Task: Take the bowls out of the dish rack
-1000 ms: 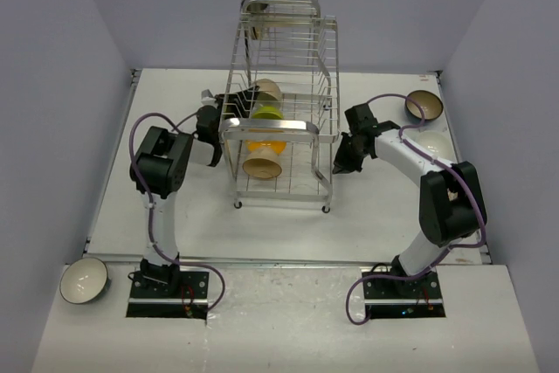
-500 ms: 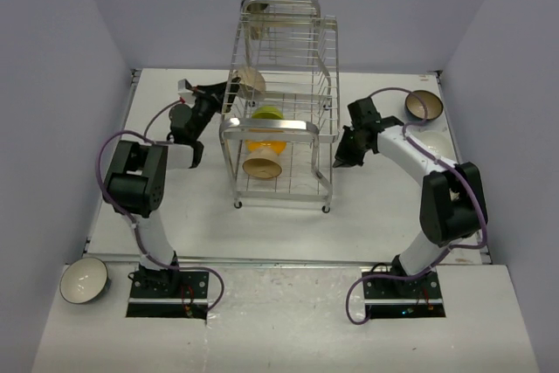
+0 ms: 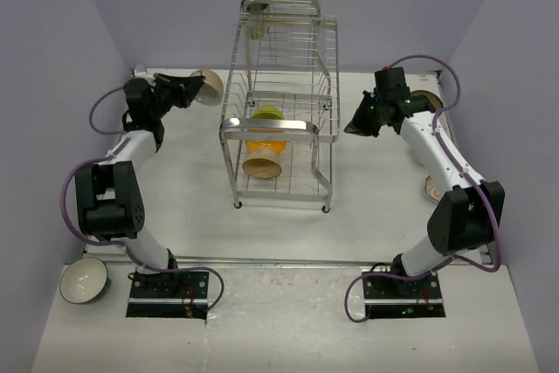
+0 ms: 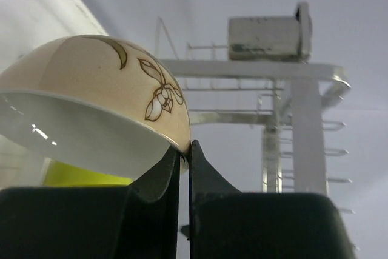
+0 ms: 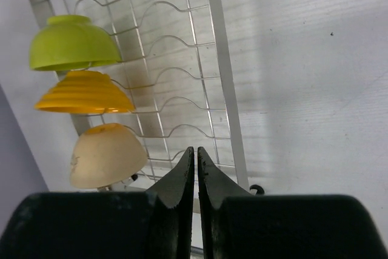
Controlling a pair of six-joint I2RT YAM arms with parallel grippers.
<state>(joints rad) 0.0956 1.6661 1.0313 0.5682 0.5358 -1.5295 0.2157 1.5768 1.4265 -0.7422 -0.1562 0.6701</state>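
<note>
Top external view, item one: dish rack [image 3: 267, 126], chrome wire, two tiers, upright on the table [image 3: 183, 207]. It stood between the two pincers, touched by neither.
Contents, lower tier: lime-green bowl [image 3: 267, 113], orange bowl [image 3: 262, 142] and cream bowl [image 3: 262, 164], set on edge in a row, with the cream one nearest the front bar. Upper tier: one small brownish object, too small to identify.

Item two: flowered bowl [image 3: 210, 85], beige outside and white inside, outside the rack. It was pinched by its rim in the left pincer [image 3: 194, 88], on that pincer's rack-facing side. The left arm was stretched far forward along the table's left side, its pincer turned toward the rack's far left corner.

Item three: right pincer [image 3: 354, 127], pressed together with nothing between. The right arm was raised in a long arc, with its pincer aimed at the rack's right side, near it but apart.

Loose items: white bowl [image 3: 84, 280] by the left arm's base, well behind the left pincer. A dark bowl [image 3: 426, 98] lay behind the right pincer, partly hidden by the arm.

Left wrist view added a brown flower drawn on the held bowl's wall. It also showed the rim nipped between both fingers [image 4: 160, 177], and the rack's frame ahead of the pincer.

Right wrist view added the orange bowl's ribbed wall. The three racked bowls lay ahead and left of the closed fingertips [image 5: 182, 180], green farthest and cream closest. The rack's wavy wire dividers beside them held nothing.
</note>
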